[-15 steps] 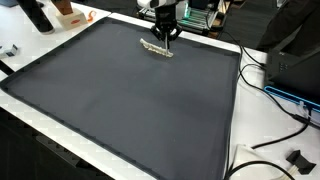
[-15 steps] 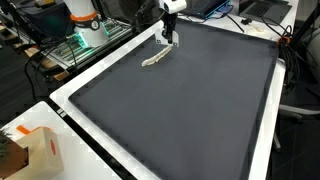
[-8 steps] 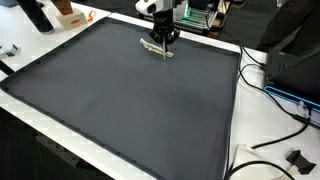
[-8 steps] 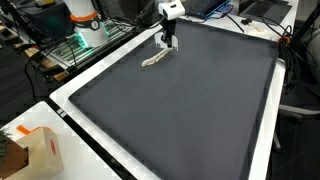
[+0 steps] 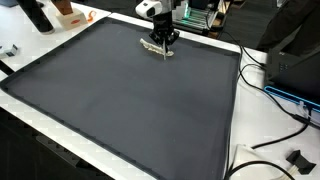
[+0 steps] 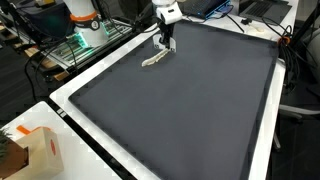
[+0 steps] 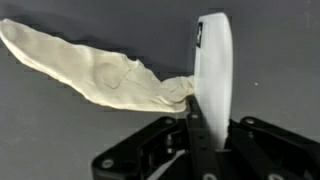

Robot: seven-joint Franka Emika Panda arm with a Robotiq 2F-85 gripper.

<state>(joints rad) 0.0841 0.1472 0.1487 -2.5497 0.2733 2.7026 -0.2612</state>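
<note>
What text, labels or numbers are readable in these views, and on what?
None is readable in any view.
Dark mark on the white finger, wrist view: too blurred.
Orange patch on the cardboard box: too small.
Cloth and mat: no print.

A white-edged table is covered by a dark grey mat. A pale strip of cloth is laid crumpled on the mat near one edge.
</note>
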